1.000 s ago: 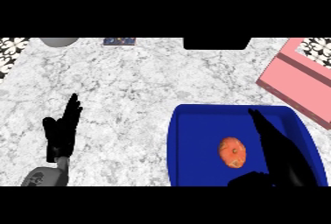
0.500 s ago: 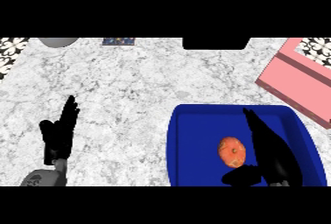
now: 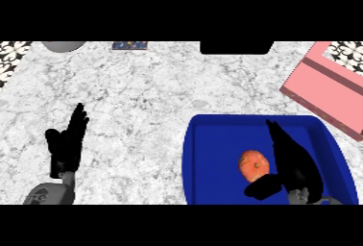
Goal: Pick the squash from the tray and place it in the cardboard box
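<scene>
An orange squash [image 3: 254,164] lies in the blue tray [image 3: 212,158] at the lower right. My right hand [image 3: 292,158] is over the tray just right of the squash, fingers straight and pointing away, thumb [image 3: 262,186] below the squash; it is open and does not hold it. The pink cardboard box [image 3: 327,92] sits at the right edge, beyond the tray. Over the marble counter at the lower left, my left hand [image 3: 65,145] rests open with its fingers up.
A grey round object [image 3: 64,45] and a small dark patterned item [image 3: 130,45] lie at the counter's far edge. A black block [image 3: 236,47] sits at the far middle. Patterned tiles [image 3: 14,50] show in the far corners.
My right hand has shifted left over the tray, closing in beside the squash, its thumb now under it. The left hand has barely moved.
</scene>
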{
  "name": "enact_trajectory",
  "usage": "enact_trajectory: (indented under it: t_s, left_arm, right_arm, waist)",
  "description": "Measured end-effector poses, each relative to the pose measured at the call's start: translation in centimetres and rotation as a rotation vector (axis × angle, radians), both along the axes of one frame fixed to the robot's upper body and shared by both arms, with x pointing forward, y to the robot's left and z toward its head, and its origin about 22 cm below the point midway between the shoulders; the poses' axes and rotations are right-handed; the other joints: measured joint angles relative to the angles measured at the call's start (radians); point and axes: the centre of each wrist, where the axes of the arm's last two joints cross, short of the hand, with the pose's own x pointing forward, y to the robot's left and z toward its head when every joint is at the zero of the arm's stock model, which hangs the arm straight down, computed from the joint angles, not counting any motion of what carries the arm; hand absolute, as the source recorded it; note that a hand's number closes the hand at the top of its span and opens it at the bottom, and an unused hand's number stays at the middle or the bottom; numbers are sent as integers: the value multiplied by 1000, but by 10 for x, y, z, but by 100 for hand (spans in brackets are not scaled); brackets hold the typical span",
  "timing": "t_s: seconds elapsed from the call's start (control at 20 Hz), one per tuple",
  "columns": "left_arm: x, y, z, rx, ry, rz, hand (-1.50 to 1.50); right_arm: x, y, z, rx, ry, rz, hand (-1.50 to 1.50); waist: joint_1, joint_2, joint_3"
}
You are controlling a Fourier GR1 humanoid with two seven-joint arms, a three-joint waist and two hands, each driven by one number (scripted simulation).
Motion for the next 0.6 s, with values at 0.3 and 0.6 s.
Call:
enact_trajectory:
  t_s: [0.3,0.6]
  left_arm:
    - [4,0,2,-2,-3,3,0]
    - [0,6,3,-2,-5,3,0]
  right_arm:
    - [8,-5,-12,-15,28,-20,-150]
    - [10,0,-20,-16,51,-19,-150]
  waist:
    - [-1,0,0]
    - [0,-1,0]
